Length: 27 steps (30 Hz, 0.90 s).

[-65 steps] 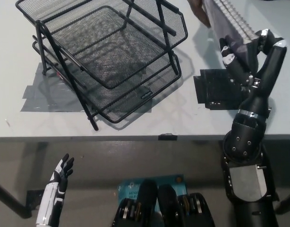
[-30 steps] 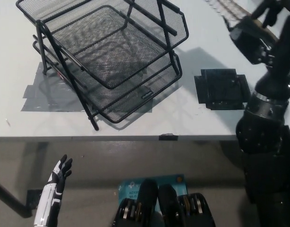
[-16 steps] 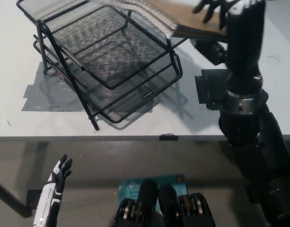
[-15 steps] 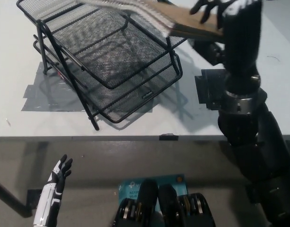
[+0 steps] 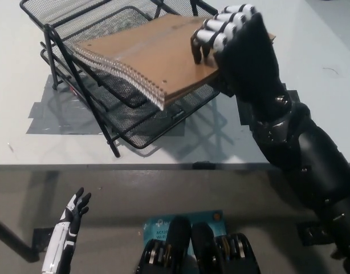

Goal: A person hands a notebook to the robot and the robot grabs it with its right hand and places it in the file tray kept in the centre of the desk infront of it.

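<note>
A brown spiral-bound notebook (image 5: pixel 155 54) lies flat over the upper level of the black wire file tray (image 5: pixel 66 23), its wire spine facing the near left. My black right hand (image 5: pixel 235 43) is shut on the notebook's right edge, fingers curled over the cover. The notebook covers much of the tray's upper basket; whether it rests on the mesh or hovers just above it I cannot tell. My white left hand (image 5: pixel 69 225) hangs below the desk edge at the lower left, fingers apart and holding nothing.
The two-level tray stands on a white desk (image 5: pixel 312 74), over strips of grey tape (image 5: pixel 55 117). A black flat object (image 5: pixel 246 117) lies on the desk, mostly hidden under my right forearm. The desk's front edge runs across the middle of the view.
My right hand has carried the notebook from the far right down and left over the tray's upper basket. The left hand has stayed put.
</note>
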Tool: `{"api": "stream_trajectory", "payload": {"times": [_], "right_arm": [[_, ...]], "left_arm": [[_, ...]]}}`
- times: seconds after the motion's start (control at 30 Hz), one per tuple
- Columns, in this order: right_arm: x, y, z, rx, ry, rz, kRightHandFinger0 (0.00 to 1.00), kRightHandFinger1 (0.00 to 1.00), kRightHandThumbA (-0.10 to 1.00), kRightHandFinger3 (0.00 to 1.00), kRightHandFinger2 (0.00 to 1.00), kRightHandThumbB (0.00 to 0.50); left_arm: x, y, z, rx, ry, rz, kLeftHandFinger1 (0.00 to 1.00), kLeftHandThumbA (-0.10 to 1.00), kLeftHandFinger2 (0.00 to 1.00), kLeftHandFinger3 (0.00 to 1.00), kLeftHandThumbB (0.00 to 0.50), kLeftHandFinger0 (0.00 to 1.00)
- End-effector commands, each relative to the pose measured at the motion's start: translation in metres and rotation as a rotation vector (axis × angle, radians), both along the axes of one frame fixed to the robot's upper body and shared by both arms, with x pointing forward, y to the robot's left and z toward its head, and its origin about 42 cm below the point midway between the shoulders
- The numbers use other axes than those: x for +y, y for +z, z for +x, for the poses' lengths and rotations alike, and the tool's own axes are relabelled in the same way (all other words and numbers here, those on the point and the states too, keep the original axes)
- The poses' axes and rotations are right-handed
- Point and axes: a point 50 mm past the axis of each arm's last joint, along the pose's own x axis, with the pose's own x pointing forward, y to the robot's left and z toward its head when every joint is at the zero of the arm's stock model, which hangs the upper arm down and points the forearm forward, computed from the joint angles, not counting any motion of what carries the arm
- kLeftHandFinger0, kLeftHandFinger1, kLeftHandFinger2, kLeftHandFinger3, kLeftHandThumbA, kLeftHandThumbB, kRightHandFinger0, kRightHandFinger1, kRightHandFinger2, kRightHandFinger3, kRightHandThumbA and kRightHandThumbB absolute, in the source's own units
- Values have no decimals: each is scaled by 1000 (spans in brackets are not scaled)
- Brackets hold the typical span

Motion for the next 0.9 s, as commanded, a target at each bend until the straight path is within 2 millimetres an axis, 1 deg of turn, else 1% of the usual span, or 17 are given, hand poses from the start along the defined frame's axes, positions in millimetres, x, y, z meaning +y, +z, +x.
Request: {"api": "stream_trajectory", "payload": {"times": [0.0,0.13,0.17,0.2,0.23,0.27,0.33,0.4,0.47,0.57,0.63,0.67,0.7,0.73,0.77,0.83,0.87], "right_arm": [[10,45,-3,-202,69,9,0,0,759,30,0,0],[13,46,-1,-206,63,-28,0,0,784,1,0,0],[14,45,0,-200,59,-37,0,0,828,0,0,0],[14,45,1,-197,57,-41,0,0,828,0,0,0],[14,44,2,-185,57,-44,0,0,891,3,0,0],[14,44,4,-183,55,-50,0,0,914,22,0,0],[15,43,6,-181,49,-59,0,0,942,9,0,0],[15,43,9,-182,42,-59,0,0,918,5,0,0],[15,43,11,-171,39,-48,0,0,811,0,0,0],[16,44,18,-178,10,-37,0,0,811,0,0,0],[15,46,23,-187,-16,-21,0,0,821,28,0,0],[15,48,26,-186,-25,-15,0,0,866,81,0,0],[15,51,30,-190,-36,0,0,0,875,105,0,0],[15,52,32,-192,-39,4,0,0,898,93,0,0],[16,58,36,-192,-31,18,0,0,899,48,1,0],[17,67,42,-201,-50,25,0,0,871,131,10,0],[17,69,44,-204,-50,23,0,0,866,198,18,0]], "left_arm": [[3,8,-3,-52,-23,9,981,1000,931,1000,399,1000],[3,9,-1,-51,-35,17,987,1000,920,1000,378,1000],[2,9,-1,-51,-42,20,988,1000,921,1000,382,1000],[2,9,-1,-51,-44,20,988,1000,921,1000,382,1000],[2,9,0,-52,-46,24,986,1000,919,1000,393,1000],[2,10,0,-52,-45,27,984,1000,911,1000,414,1000],[3,10,1,-52,-44,31,985,1000,909,1000,414,1000],[3,10,2,-50,-51,31,987,1000,910,1000,414,1000],[3,11,2,-50,-55,33,985,1000,905,1000,400,1000],[2,11,2,-53,-65,30,989,1000,896,1000,378,1000],[2,11,1,-53,-66,37,987,1000,897,1000,375,1000],[1,11,0,-53,-66,41,985,1000,900,1000,370,1000],[1,11,0,-53,-70,48,987,1000,900,1000,360,1000],[1,11,0,-54,-72,50,987,1000,900,1000,358,1000],[1,11,1,-53,-73,47,984,1000,891,1000,349,1000],[1,12,2,-59,-78,57,982,1000,885,1000,345,1000],[1,13,2,-60,-78,56,980,1000,884,1000,340,1000]]}}
